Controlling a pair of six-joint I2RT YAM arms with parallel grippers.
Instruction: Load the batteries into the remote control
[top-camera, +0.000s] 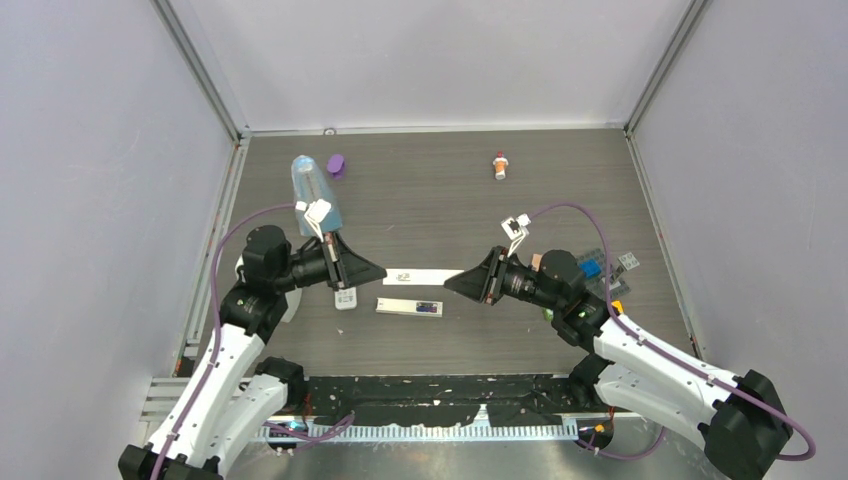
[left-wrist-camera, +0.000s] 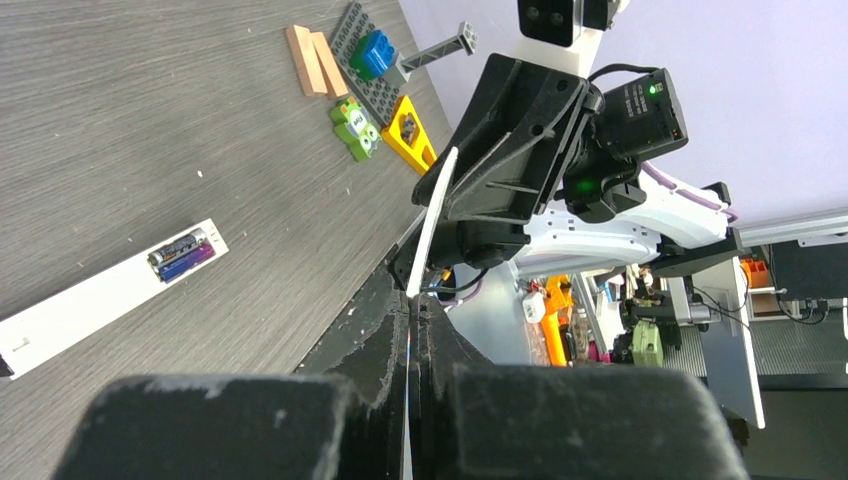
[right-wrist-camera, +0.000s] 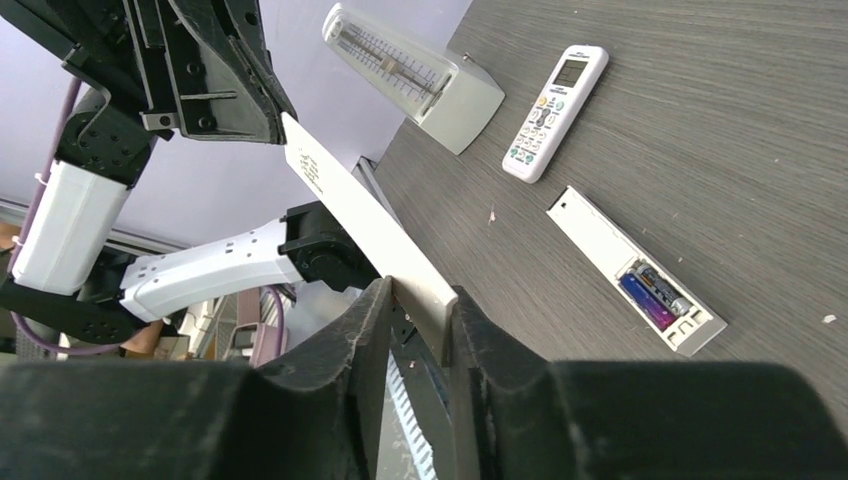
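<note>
The left gripper (top-camera: 380, 271) is pinching one end of a flat white strip (top-camera: 420, 275), jaws fully shut on its faces, and is holding it above the middle of the tabletop (top-camera: 420, 190). The right gripper (top-camera: 452, 283) is facing it from the other end. Its fingers are bracketing the strip's edges, but I cannot tell whether they are clamping it.

The strip's long axis is running left to right, parallel to the near edge. Just on its near side and lower, a white bar (top-camera: 400, 305) is lying flat with almost the same heading, an open bay facing up at its right-hand end. Two batteries (right-wrist-camera: 655, 295), one dark and one purple, are sitting side by side in that bay (I am making out no others). They are lying nearer the right gripper, below its fingertips and toward the near edge.

The remote control (right-wrist-camera: 555, 112) is lying screen-up just beside the left gripper, apart from the bar, its long axis pointing roughly from near edge to far edge. The left arm is the nearer one to it. I am judging that the next move depends on keeping the strip parallel to the bar.
</note>
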